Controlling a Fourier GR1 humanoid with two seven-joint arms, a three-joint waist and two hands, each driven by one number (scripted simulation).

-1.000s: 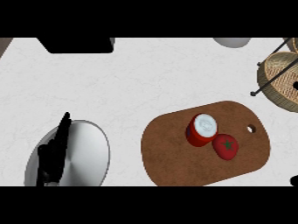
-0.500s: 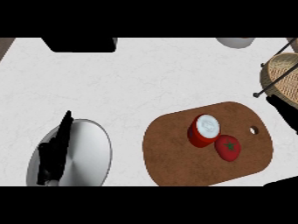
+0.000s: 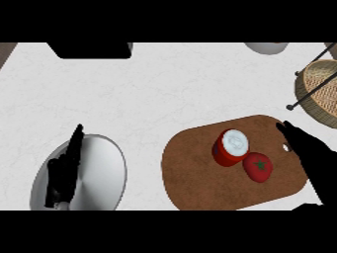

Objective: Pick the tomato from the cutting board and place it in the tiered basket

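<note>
**Right hand hanging open beside the tomato**

The tomato (image 3: 258, 166) is lying on the right half of the board (image 3: 200, 173), green stalk facing up, touching or nearly touching a red tub (image 3: 229, 147) with a white lid that is sitting just up and left of it. The board itself is lying toward the counter's (image 3: 163, 99) near right corner. The right hand (image 3: 316, 158) is hanging over the board's right edge, just beside the tomato and not touching it, with its fingers stretched out straight and holding nothing. The left hand (image 3: 63, 168) is resting open, fingers up, over a grey plate (image 3: 102, 173) near the counter's near left corner.

The basket (image 3: 331, 91) is standing at the counter's right edge, just beyond the board's far end, so the carry looks short once the tomato is lifted.

The tomato is probably going to handle as a light, smooth, round thing: inclined to roll when nudged, slippery on its skin, and soft enough to bruise if squeezed hard. The sensible hold seems to be around its widest part, thumb on one side and fingers on the other. The right and near sides are lying free, while the tub is crowding the upper left, so fingers coming in there are risking a knock against the tub.
</note>
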